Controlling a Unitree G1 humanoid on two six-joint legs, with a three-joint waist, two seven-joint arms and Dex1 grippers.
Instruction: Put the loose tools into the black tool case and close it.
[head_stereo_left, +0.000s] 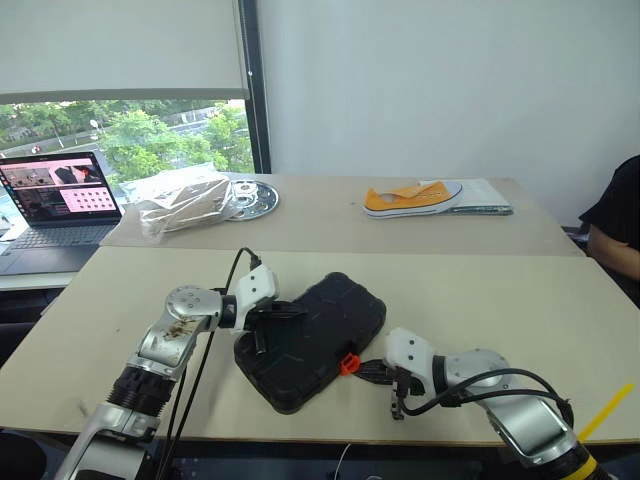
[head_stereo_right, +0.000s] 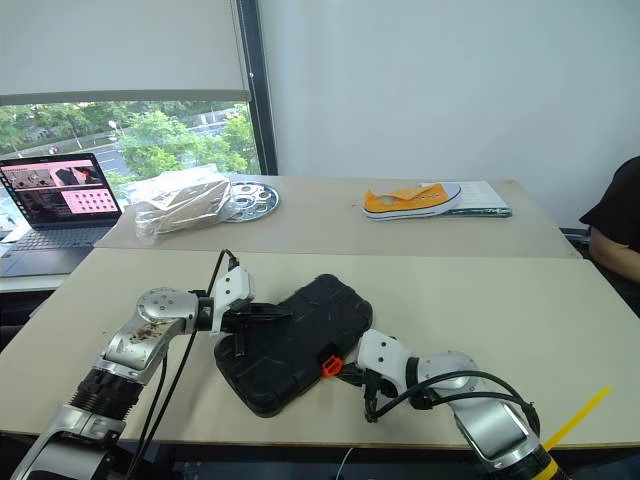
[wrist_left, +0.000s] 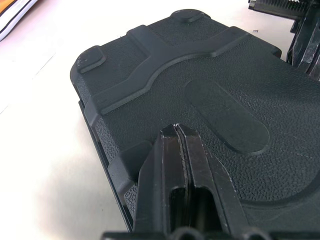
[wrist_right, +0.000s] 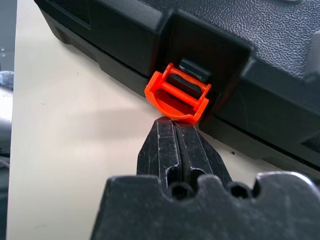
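Observation:
The black tool case (head_stereo_left: 320, 325) lies on the near table with its lid down, set at a slant. My left gripper (head_stereo_left: 298, 314) is shut, and its fingertips rest on the textured lid (wrist_left: 215, 75) near the case's back edge. My right gripper (wrist_right: 175, 122) is shut too; its tips sit right at the orange latch (wrist_right: 177, 97), which juts out from the case's front wall (head_stereo_left: 348, 363). Whether the tips touch the latch I cannot tell. The loose tools are out of view.
A laptop sits left of the tables; on the far table sit a crumpled plastic bag (head_stereo_left: 180, 200), a metal disc (head_stereo_left: 250, 198) and an orange shoe (head_stereo_left: 412, 198) on papers. A person's dark sleeve (head_stereo_left: 615, 220) is at the right edge. A yellow strip (head_stereo_left: 605, 412) pokes up near my right arm.

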